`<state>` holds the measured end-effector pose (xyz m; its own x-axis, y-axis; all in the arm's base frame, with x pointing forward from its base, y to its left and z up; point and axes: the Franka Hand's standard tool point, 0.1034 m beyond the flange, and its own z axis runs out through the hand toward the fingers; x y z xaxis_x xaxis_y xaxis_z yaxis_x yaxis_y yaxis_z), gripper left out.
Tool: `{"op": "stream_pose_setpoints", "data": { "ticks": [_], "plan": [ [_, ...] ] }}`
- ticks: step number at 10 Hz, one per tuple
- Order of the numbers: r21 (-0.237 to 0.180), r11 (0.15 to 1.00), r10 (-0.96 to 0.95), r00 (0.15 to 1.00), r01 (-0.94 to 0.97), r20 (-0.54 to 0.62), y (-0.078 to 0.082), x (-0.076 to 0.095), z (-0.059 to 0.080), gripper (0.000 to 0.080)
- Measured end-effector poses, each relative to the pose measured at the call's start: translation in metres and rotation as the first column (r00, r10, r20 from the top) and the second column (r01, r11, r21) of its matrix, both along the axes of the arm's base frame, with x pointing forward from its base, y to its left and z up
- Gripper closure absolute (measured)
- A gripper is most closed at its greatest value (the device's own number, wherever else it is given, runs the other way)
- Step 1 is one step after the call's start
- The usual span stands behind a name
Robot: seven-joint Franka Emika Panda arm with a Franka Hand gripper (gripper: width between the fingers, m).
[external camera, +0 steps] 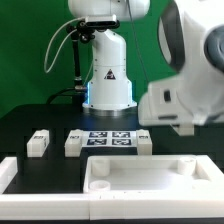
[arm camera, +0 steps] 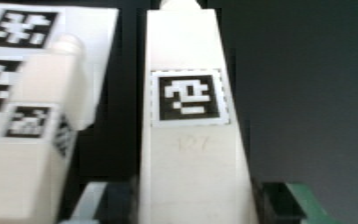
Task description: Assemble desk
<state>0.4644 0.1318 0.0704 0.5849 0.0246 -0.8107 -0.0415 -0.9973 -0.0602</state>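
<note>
In the exterior view we read, from that view's left, 1 leg (external camera: 38, 143), a 2nd leg (external camera: 75, 143), the marker board (external camera: 110, 138) and a 3rd leg (external camera: 143, 139) just beside the board. All lie flat on the table (external camera: 25, 125). The tabletop (external camera: 150, 172) lies apart in front of them, rim up, with no leg fitted, and the gripper has a 4th leg. The arm (external camera: 185, 80) fills that view's right and hides the gripper there. The wrist view shows what we take to be the 4th leg (arm camera: 190, 100), tag face up, with the board's tags just beside it. The gripper (arm camera: 194, 200) holds this leg with its jaws closed on it. 1 of the 2 fingers (arm camera: 94, 203) shows on either flank, and the leg is pinched between them. The relation that matters is that the leg sits centred between the fingers, directly below the gripper. Its long axis runs square across the line along which the jaws close. We judge that the fingers are seated on the leg's 2 long side faces. The near neighbour on the board side leaves little room for that finger.
</note>
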Motion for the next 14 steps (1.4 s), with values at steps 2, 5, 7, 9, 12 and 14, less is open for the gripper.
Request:
{"op": "stream_pose_setpoints", "data": {
  "ticks": [2, 5, 7, 9, 12, 14],
  "plan": [
    [-0.003, 1.000, 0.000, 1.000, 0.000, 0.005, -0.005, 0.007, 0.024, 0.0511],
    [-0.002, 1.000, -0.015, 0.976, 0.016, 0.218, 0.003, 0.020, 0.012, 0.0511],
    [0.026, 1.000, -0.001, 0.952, -0.007, 0.306, -0.001, 0.031, 0.033, 0.0511],
    [0.069, 0.995, 0.030, 0.898, -0.067, 0.439, -0.016, 0.065, 0.091, 0.0511],
    [0.041, 0.997, 0.025, 0.741, -0.070, 0.671, -0.013, 0.088, 0.114, 0.0511],
    [0.037, 0.997, 0.019, 0.639, -0.074, 0.769, -0.016, 0.094, 0.111, 0.0511]
  ]
}}
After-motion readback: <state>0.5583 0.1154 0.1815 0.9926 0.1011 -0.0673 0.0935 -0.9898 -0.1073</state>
